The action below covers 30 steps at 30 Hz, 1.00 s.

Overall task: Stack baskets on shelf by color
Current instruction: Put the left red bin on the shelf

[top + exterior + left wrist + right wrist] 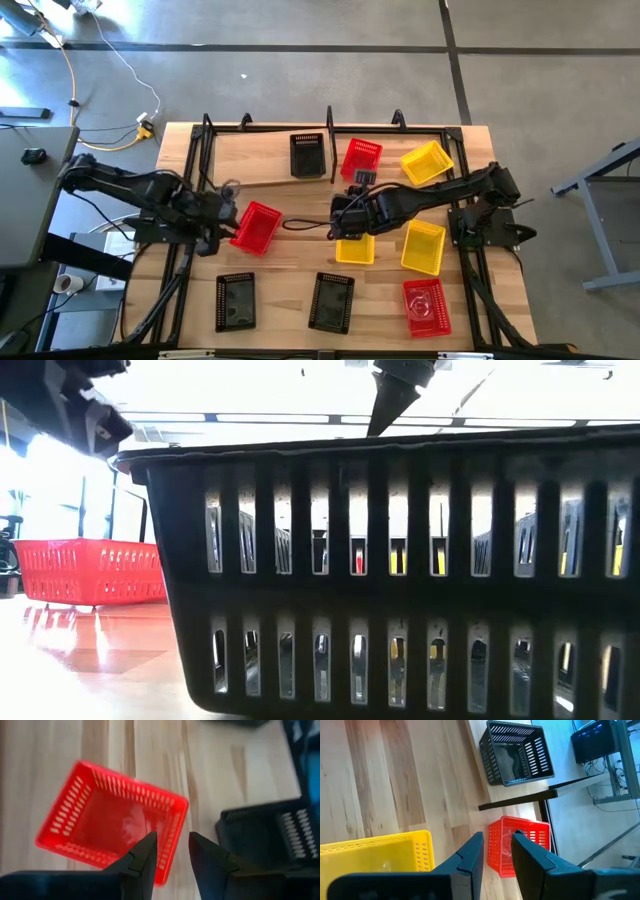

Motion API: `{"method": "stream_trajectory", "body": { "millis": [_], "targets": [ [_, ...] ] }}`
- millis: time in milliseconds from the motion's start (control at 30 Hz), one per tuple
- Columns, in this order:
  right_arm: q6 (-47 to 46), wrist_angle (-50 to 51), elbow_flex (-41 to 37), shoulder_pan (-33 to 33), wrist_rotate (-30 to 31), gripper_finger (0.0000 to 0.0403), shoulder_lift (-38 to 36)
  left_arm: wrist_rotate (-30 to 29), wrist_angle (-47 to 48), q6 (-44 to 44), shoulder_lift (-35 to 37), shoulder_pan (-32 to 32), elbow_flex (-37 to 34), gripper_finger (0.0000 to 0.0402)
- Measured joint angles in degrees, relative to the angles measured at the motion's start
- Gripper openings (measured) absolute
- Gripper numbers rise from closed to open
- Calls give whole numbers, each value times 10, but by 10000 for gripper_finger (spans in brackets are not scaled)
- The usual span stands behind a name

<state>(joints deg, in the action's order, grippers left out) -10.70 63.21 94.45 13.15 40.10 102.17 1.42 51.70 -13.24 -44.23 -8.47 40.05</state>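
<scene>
The left gripper (pixel 228 222) is hovering, fingers a little apart, at the nine o'clock edge of a red basket (pixel 256 227) on the worktop (pixel 290 270), likely to grab it, while the right gripper (pixel 343 222), fingers also apart, is waiting above a yellow basket (pixel 355 250).

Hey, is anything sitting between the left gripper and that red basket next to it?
Nothing visible. The left gripper sits right at the red basket, its fingers parted over the basket's near rim. A black basket stands off to one side.
</scene>
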Motion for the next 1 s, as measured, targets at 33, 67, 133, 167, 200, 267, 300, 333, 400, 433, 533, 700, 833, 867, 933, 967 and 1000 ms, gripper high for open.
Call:
{"method": "stream_trajectory", "body": {
  "millis": [33,67,133,167,200,267,300,333,400,433,533,700,833,867,933,967,1000],
  "targets": [
    [0,-2,0,0,0,87,0,-5,-1,0,-10,-7,0,102],
    [0,-2,0,0,0,87,0,-10,-1,0,-20,-13,0,102],
    [0,-3,0,0,0,87,0,-21,0,0,-41,-26,0,102],
    [0,-3,0,0,0,87,0,-27,0,0,-52,-32,0,102],
    [0,-3,0,0,0,87,0,-33,0,0,-63,-38,0,102],
    [0,-3,0,0,0,87,0,-38,-1,0,-84,-50,0,102],
    [0,-3,0,0,0,87,0,-38,-1,-1,-94,-56,0,102],
    [0,-4,0,0,0,87,0,-38,-1,-1,-107,-61,0,102],
    [1,-6,0,0,0,87,0,-38,-1,-1,-129,-71,0,102],
    [1,-7,0,0,0,87,0,-41,-2,-1,-140,-76,0,102],
    [2,-11,0,0,0,87,0,-55,-3,-7,-172,-89,0,102],
    [2,-12,0,0,0,87,0,-71,-7,-13,-220,-103,0,102],
    [2,-12,0,0,0,87,0,-86,-9,-17,-247,-111,0,102],
    [2,-12,0,0,0,87,0,-93,-9,-21,-253,-112,0,102],
    [2,-12,0,0,0,87,0,-107,-9,-26,-264,-112,0,102],
    [2,-12,0,0,0,87,0,-112,-9,-29,-270,-112,0,102],
    [2,-12,0,0,0,87,0,-115,-9,-31,-275,-112,0,102]
  ]
}}
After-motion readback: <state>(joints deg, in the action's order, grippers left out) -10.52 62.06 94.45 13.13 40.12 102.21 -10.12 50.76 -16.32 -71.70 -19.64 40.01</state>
